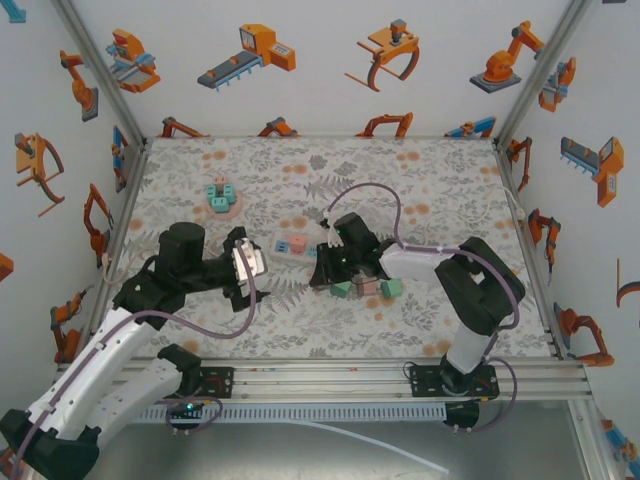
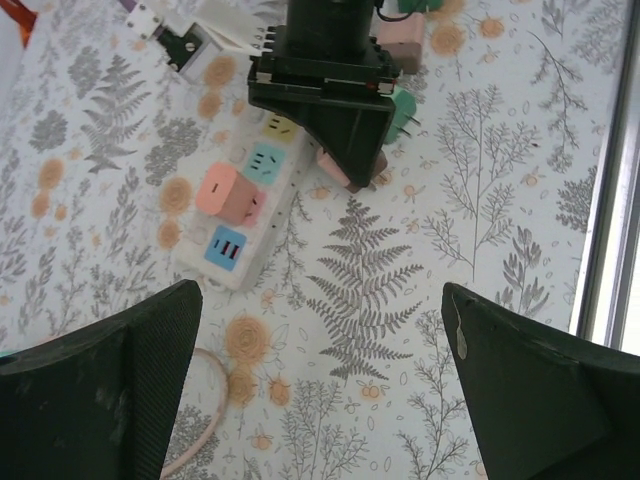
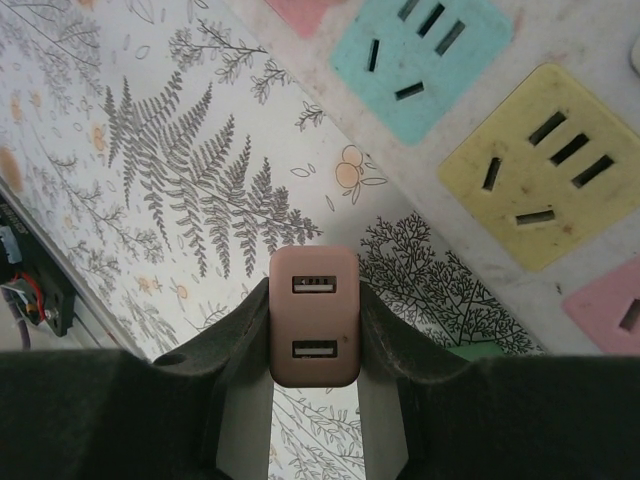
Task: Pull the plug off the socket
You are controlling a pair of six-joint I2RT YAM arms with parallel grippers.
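Starting at the right gripper (image 3: 313, 300): clamped tight on a dusty-pink plug (image 3: 314, 335), USB ports facing the wrist camera, held over bare tablecloth (image 3: 180, 150) and apparently clear of any socket. Outward from there, up and to the right in the right wrist view: the white power strip (image 3: 570, 40), close beside the held plug, with teal and yellow sockets empty. Over at the left gripper (image 2: 320, 390): spread wide, holding nothing, set back from the strip (image 2: 283, 190), long axis running away from the fingers and leaning slightly right. Puts the right arm nearer. Gives, in the left wrist view, the near part of the strip, with a second pink plug (image 2: 222, 192) apparently seated between the teal socket and a blue USB block (image 2: 225, 247); probably the one left to pull, straight off its face. Gives, from above, the strip (image 1: 290, 246) lying between both grippers, with loose plugs (image 1: 365, 288) on the table just beside the right one.
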